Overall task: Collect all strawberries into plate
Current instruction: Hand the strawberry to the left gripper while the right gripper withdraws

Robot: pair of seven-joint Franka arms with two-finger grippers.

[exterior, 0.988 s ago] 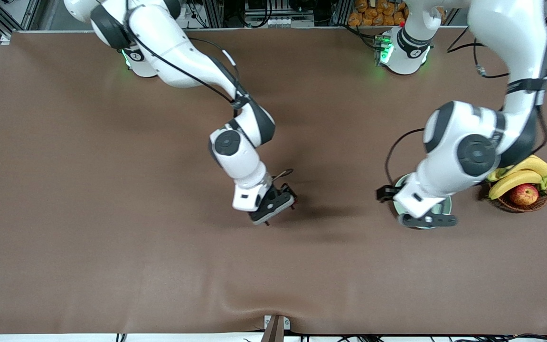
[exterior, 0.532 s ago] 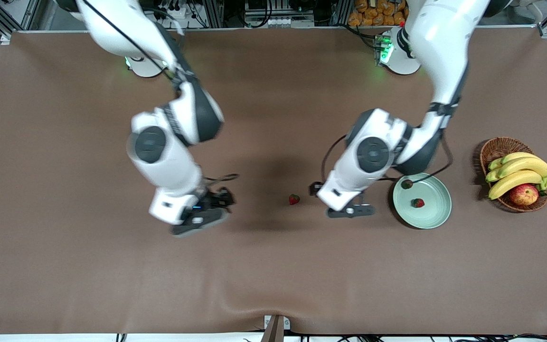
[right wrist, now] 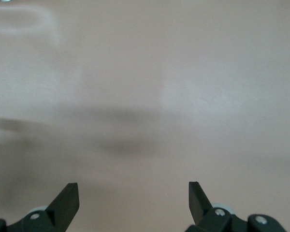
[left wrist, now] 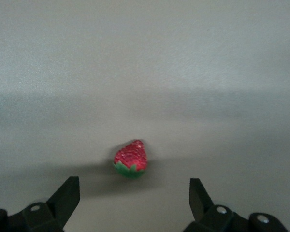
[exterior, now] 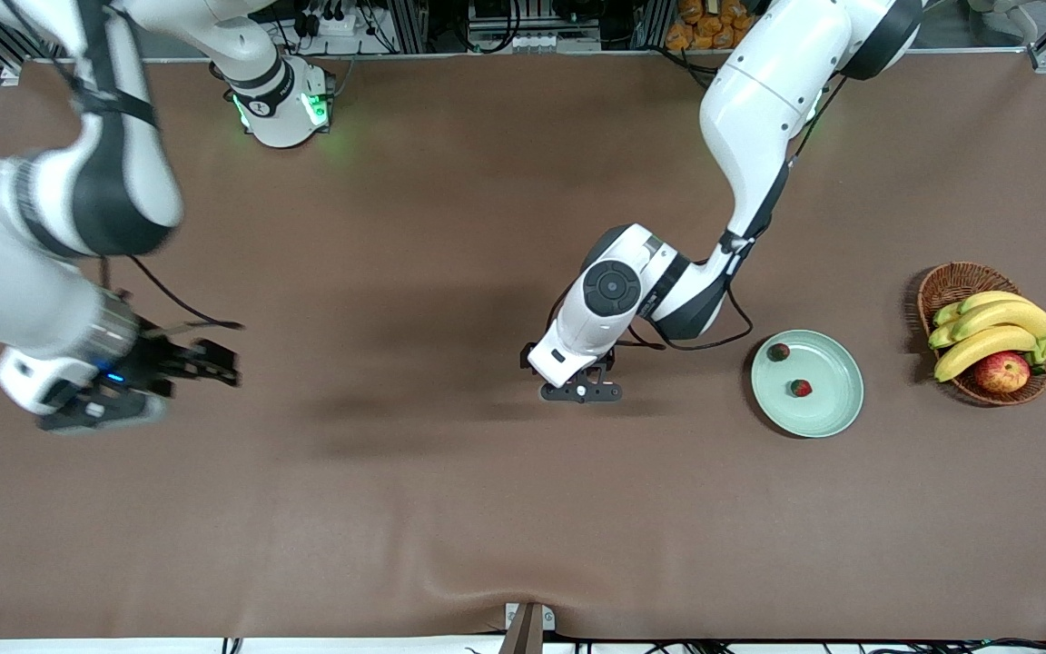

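Brown table (exterior: 450,509): left gripper (left wrist: 134,203) spread over a strawberry (left wrist: 131,158); right gripper (right wrist: 134,203) spread too, well apart from plate (exterior: 836,413).

Glossy white arm shells with black joint bands and round dark-grey joint caps. Thin black cables looped along the forearms. Green lights glowing at both bases.
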